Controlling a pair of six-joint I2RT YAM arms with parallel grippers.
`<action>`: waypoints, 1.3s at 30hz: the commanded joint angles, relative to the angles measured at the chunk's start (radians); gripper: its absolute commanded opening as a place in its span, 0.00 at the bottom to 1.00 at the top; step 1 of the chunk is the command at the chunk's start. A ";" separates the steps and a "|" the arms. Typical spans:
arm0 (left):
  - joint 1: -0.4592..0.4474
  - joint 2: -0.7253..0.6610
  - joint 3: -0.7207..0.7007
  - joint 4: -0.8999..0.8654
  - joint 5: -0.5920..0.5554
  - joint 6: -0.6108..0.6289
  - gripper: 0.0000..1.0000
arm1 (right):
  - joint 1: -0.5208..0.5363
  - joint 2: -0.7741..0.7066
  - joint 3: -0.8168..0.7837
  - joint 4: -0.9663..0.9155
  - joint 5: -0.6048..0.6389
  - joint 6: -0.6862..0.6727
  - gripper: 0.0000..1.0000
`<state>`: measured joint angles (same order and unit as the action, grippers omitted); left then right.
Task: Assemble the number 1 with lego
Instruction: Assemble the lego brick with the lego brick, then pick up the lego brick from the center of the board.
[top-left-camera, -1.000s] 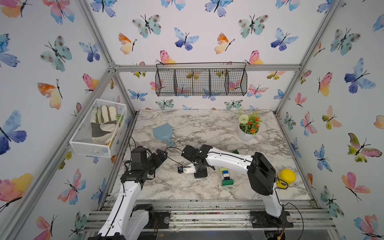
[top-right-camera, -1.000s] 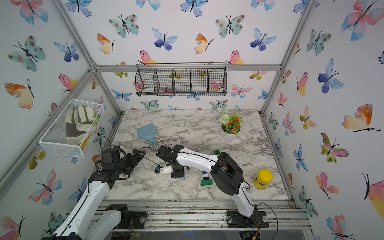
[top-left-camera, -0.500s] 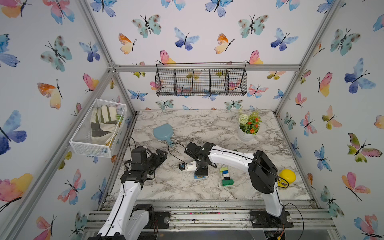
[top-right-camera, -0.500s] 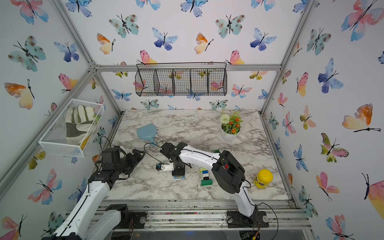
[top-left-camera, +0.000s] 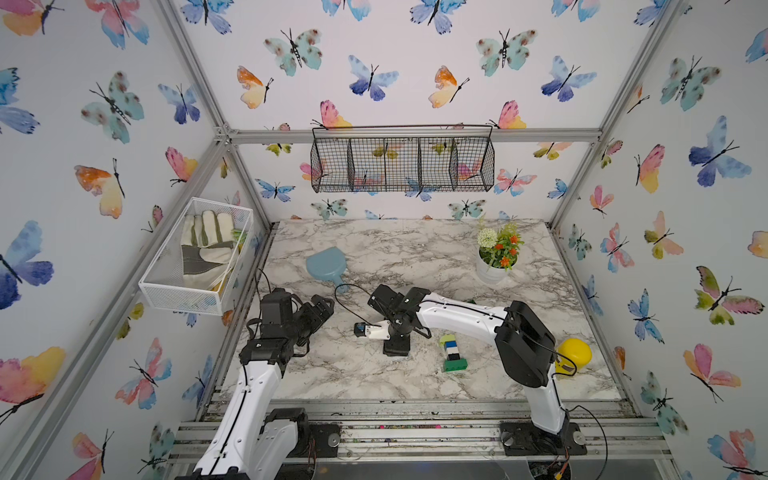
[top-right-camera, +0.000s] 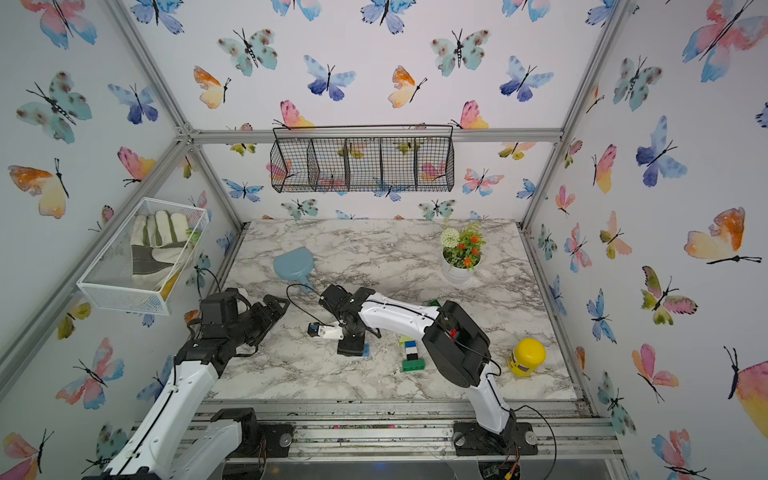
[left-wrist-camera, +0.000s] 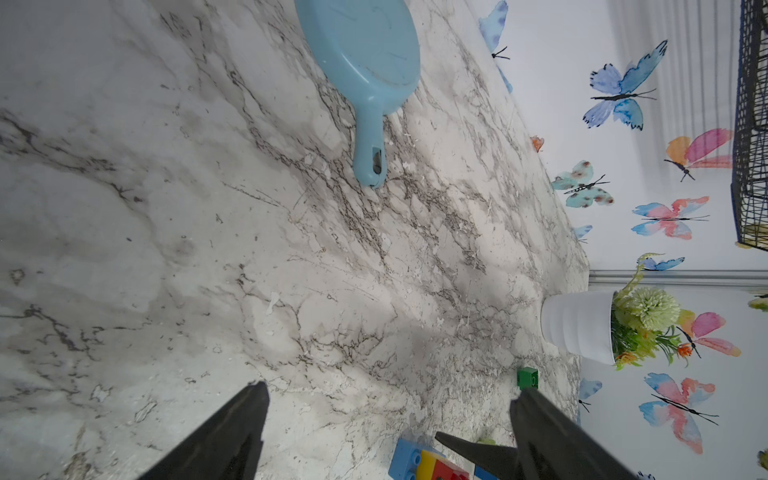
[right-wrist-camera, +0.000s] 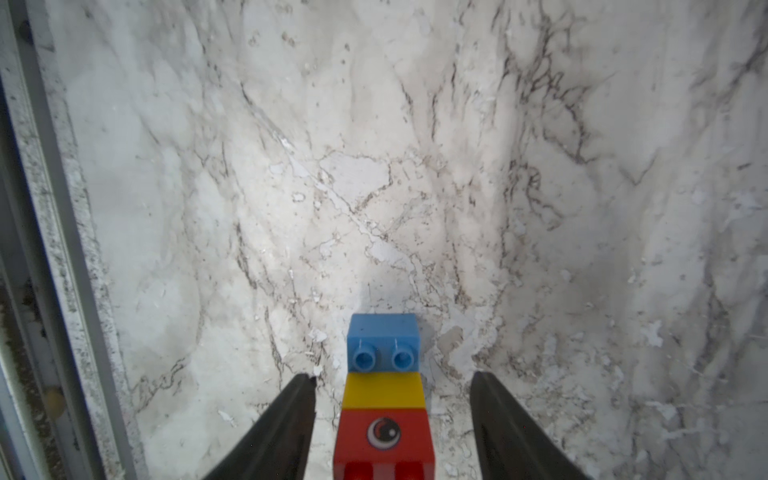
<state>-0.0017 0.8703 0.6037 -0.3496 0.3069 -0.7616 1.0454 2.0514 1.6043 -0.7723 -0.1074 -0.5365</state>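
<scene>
Right gripper (right-wrist-camera: 391, 376) released, its jaws spread either side of a lego row on the marble table (right-wrist-camera: 374, 187).

Blue, yellow and red bricks make up the lego row (right-wrist-camera: 384, 399). The blue end shows two round studs and the red brick bears a printed eye. A clear gap separates it from each finger. The three look pressed together, though from this angle they may only be abutting. In a top view only its blue edge (top-right-camera: 365, 351) peeks out beside the gripper. A second lego strip (top-left-camera: 451, 353) lies near it but apart, running lime, blue, white and black to a wider green base. One green brick (left-wrist-camera: 528, 377) sits close to the white flower pot (left-wrist-camera: 577, 328). Off to the side, the left gripper (left-wrist-camera: 390, 390) hovers with its jaws wide and nothing between them.
</scene>
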 joint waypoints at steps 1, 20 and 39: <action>0.005 -0.012 0.025 -0.020 -0.022 0.025 0.96 | -0.017 -0.099 -0.019 0.048 -0.053 0.050 0.70; -0.003 0.021 0.008 0.079 0.105 0.042 0.93 | -0.507 -0.359 -0.407 0.211 0.307 0.593 0.71; -0.009 0.074 0.026 0.104 0.131 0.076 0.93 | -0.599 -0.098 -0.307 0.108 0.271 0.514 0.64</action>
<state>-0.0071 0.9367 0.6117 -0.2649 0.4129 -0.7109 0.4603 1.9293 1.2976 -0.6300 0.2359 -0.0208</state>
